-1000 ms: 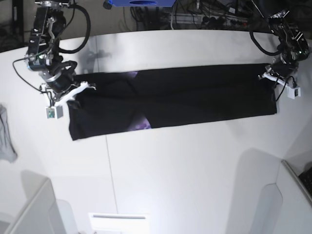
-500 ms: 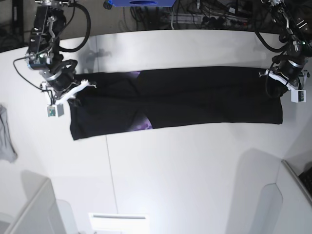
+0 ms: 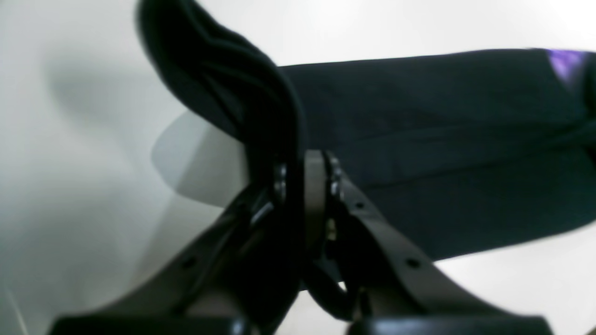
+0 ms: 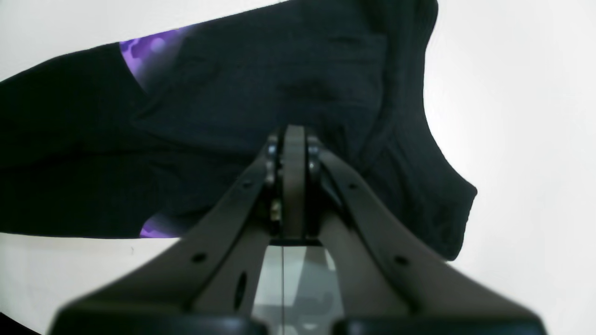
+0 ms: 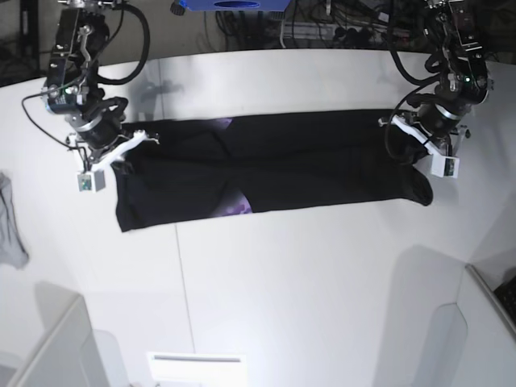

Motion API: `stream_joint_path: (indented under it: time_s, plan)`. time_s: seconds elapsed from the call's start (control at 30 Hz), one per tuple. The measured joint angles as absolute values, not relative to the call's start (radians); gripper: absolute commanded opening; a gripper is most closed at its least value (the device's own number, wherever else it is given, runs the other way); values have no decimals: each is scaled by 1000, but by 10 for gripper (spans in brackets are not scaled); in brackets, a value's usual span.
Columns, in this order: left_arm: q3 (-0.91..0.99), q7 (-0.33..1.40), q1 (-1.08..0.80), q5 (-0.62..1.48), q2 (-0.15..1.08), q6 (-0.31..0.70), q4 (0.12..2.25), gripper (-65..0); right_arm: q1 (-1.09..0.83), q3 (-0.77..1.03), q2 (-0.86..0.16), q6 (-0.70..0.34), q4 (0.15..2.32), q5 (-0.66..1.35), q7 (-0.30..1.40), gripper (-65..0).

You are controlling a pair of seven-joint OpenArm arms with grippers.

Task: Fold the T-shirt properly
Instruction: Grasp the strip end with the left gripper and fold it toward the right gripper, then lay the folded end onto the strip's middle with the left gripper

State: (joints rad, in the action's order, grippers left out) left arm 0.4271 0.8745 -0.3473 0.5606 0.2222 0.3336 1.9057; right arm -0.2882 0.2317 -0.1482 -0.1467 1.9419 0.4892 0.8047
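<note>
The T-shirt [image 5: 306, 165], black with bits of purple print showing, lies as a long band across the white table [image 5: 306, 266]. My left gripper [image 5: 399, 129] is shut on the T-shirt's right end, which hangs lifted and curls over in a bunch. In the left wrist view a thick roll of black cloth [image 3: 242, 93] rises from between the shut left gripper [image 3: 298, 172]. My right gripper [image 5: 139, 145] is at the middle of the band's left edge. In the right wrist view the right gripper [image 4: 288, 149] is shut over the T-shirt [image 4: 209, 116], with no cloth visible between its jaws.
A small grey cloth [image 5: 10, 226] lies at the table's left edge. White bins stand at the front left [image 5: 56, 347] and front right [image 5: 476, 322]. Cables and a blue object [image 5: 230, 5] run behind the table's far edge.
The left gripper first pulled the shirt's right end outward, then carried it back toward the left, so that end now curls over. The right arm has stayed put.
</note>
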Motion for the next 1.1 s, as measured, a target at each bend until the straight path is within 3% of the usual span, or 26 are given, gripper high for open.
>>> stream_joint_path:
  time_s: [0.53, 1.1]
  plan:
    - [88, 871, -261, 572, 220, 133, 1919, -650, -292, 234, -149, -147, 1942, 489, 802, -650]
    - [-27, 877, -230, 566, 139, 134, 1911, -650, -287, 234, -148, -147, 1942, 489, 801, -650]
